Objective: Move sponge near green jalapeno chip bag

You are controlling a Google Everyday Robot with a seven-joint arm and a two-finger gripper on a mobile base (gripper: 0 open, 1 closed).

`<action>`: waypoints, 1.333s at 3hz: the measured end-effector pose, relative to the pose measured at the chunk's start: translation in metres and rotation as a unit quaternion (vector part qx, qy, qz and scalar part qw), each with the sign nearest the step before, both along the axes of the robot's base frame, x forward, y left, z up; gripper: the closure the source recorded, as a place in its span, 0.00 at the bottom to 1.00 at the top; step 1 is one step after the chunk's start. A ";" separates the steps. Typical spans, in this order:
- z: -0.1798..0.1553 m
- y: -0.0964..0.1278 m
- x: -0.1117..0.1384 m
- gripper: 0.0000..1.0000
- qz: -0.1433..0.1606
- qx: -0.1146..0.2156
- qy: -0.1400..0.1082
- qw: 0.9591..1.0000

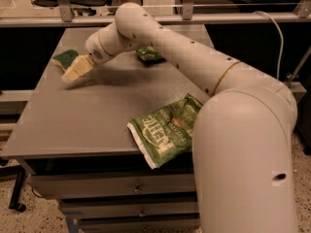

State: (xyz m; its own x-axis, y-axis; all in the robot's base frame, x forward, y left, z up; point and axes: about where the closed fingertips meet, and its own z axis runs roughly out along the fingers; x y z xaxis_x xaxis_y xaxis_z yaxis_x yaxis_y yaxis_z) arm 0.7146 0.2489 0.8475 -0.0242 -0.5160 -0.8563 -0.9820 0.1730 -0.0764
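Currently the gripper (71, 74) sits at the far left of the counter (92, 115), its pale tip angled down and left, right against the sponge (65, 58). The sponge's dark green scrub top shows, lying at the counter's far-left corner area. The near edge of it is covered by the gripper, so contact can't be confirmed. Can't tell whether the jaws are released or clenched; they read as one pale wedge.

The green jalapeno chip bag (167, 130) lies flat at the front edge of the counter, one corner overhanging, well apart from the sponge. A smaller green bag (149, 55) sits at the back, partly behind the arm; that one is not the target.

Handling guess:
- The sponge is likely very light, soft and compressible, and not fragile.
- The scrub face should give good friction, so slip risk is low.
- It will squash under a squeeze, so a firm pinch across the short side, mid-length, looks best.
- It sits low and flat, so the jaws probably need to come down close to the counter to straddle it.
- A nudge could skid it toward the left edge.
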 end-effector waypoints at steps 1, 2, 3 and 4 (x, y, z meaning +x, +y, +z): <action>-0.008 0.005 -0.003 0.18 -0.001 0.002 0.010 1.000; -0.009 0.005 -0.004 0.42 -0.004 0.004 0.012 1.000; -0.010 0.004 -0.005 0.64 -0.007 0.006 0.012 1.000; -0.010 0.002 -0.005 0.88 -0.011 0.008 0.012 1.000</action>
